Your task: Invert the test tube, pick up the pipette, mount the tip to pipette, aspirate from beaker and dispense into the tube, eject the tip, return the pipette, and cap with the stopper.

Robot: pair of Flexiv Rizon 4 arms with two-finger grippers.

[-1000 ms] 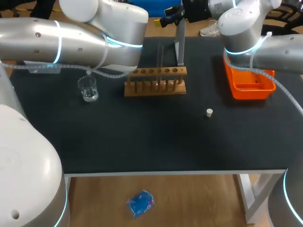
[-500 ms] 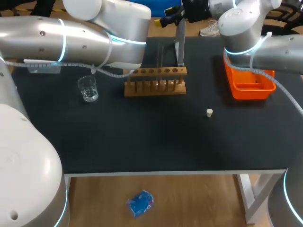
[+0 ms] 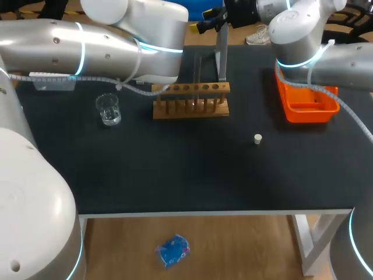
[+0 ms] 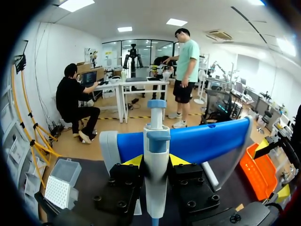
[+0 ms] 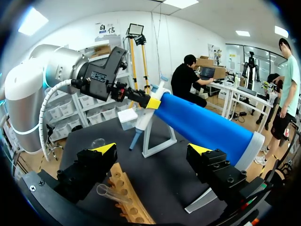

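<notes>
Behind the rack [image 3: 191, 99], the left arm [image 3: 105, 52] hides the left jaws from overhead; they grasp the pipette [image 4: 155, 155]. The right jaws stand released.

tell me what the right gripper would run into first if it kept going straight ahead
Most likely the pipette stand and the pipette at it, ahead between the open fingers of the right gripper. The wooden rack lies under the gripper, out of that line. Depth is hard to judge.
</notes>
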